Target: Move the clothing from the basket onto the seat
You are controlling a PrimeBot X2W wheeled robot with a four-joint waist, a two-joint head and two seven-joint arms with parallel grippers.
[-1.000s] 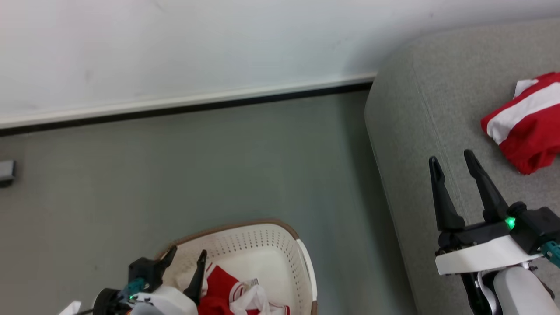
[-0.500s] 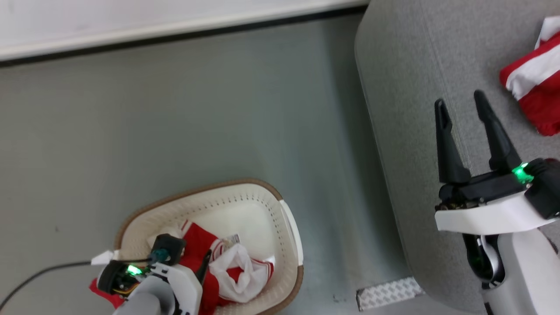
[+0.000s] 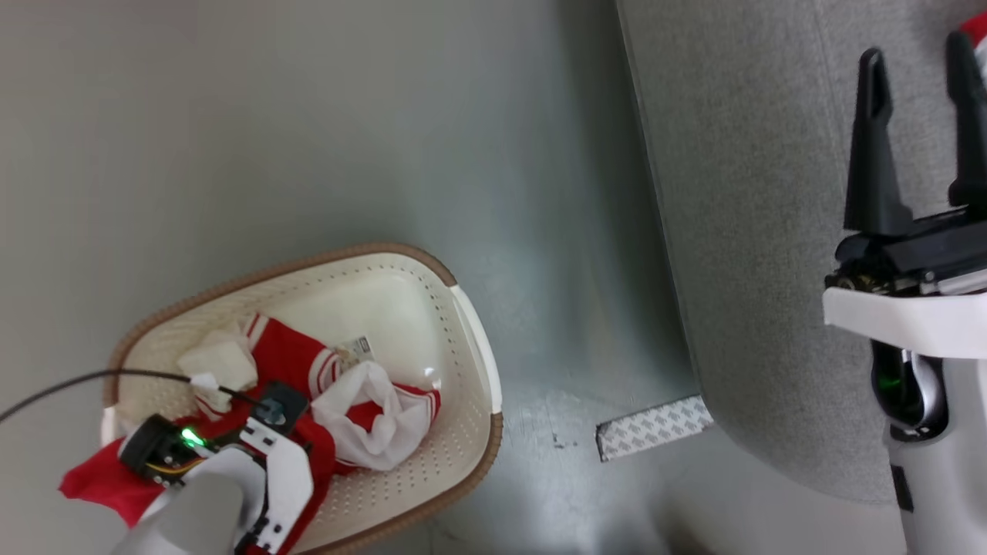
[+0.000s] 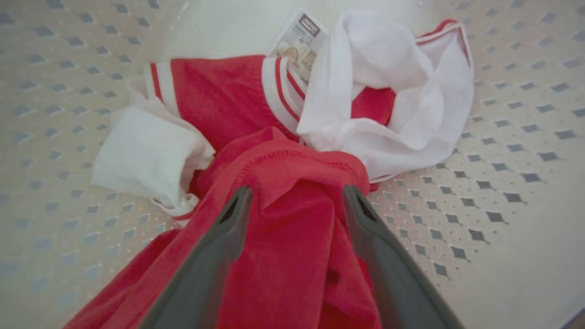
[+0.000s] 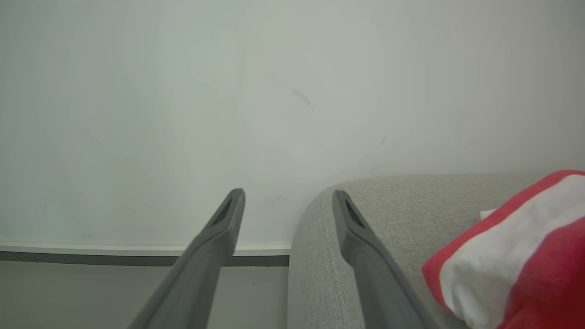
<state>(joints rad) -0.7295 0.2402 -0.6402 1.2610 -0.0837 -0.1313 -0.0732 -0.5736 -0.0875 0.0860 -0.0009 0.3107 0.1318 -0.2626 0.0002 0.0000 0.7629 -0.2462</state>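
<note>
left gripper [image 4: 297, 188] spread wide, straddling a red fold of clothing [image 4: 256, 100] in basket [image 3: 463, 308] at 7 o'clock; right gripper [image 3: 916, 48] spread wide, empty, over seat [image 3: 740, 193] at 2 o'clock.

White arms [image 3: 944, 493], dark tapered fingers [image 3: 871, 154]

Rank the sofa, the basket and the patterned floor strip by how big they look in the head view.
Largest: sofa, though cut off by the picture's edge.
Then basket.
Smallest: patterned floor strip.
</note>
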